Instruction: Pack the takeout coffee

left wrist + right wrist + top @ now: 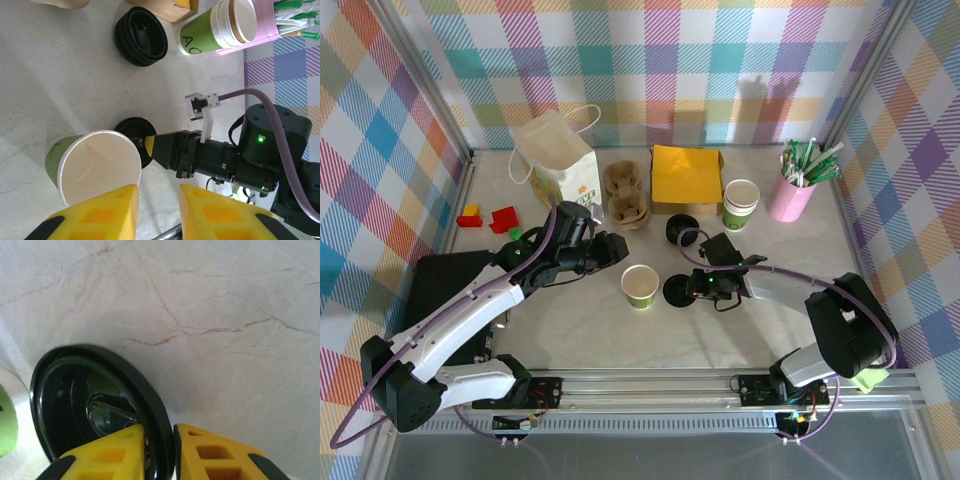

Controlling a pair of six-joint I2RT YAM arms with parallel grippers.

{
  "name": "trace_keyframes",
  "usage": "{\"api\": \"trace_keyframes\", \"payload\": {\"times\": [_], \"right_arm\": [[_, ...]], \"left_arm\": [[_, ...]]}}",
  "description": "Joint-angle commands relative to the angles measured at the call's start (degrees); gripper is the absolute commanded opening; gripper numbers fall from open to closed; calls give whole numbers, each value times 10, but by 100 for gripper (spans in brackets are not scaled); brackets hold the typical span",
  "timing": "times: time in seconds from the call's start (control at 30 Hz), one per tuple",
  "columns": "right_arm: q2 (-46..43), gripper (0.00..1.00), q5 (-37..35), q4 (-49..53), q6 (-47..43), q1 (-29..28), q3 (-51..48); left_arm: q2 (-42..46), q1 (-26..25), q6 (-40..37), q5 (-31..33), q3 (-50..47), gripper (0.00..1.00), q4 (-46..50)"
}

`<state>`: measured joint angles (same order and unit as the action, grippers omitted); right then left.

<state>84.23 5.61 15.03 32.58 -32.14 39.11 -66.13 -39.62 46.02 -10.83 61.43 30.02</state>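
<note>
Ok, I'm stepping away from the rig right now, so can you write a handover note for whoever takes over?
Left gripper: open, empty, hovering beside the cup.
Right gripper: closing on the rim of a black lid, low on the table just right of the cup.
Done: cup stands upright, uncovered; lid nearly gripped.
Left: press the lid onto the cup, then pack it, probably into the paper bag at the back.

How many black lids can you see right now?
2 apparent: one lid at the right gripper beside the open cup; a second lid near the stacked cups, seemingly a stack hiding more.
</note>
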Motion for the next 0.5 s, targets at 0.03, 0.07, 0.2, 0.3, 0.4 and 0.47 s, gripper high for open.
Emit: {"api": "trace_keyframes", "payload": {"times": [0.03,0.07,0.2,0.3,0.4,0.47], "right_arm": [[1,14,12,28,-16,5,26],[-5,11,12,47,-26,5,36],[-51,7,5,161,-64,5,97],[-95,5,8,261,-92,6,155],[-121,3,37,356,-114,10,220],[-128,3,63,414,-129,11,262]], "left_arm": [[22,1,-43,-6,18,29,-12],[26,1,-60,-8,19,30,-16],[65,-5,-166,-22,17,37,-57],[101,-26,-278,-25,-2,49,-96],[114,-49,-384,-34,-13,54,-113],[114,-68,-454,-41,-14,57,-117]]}}
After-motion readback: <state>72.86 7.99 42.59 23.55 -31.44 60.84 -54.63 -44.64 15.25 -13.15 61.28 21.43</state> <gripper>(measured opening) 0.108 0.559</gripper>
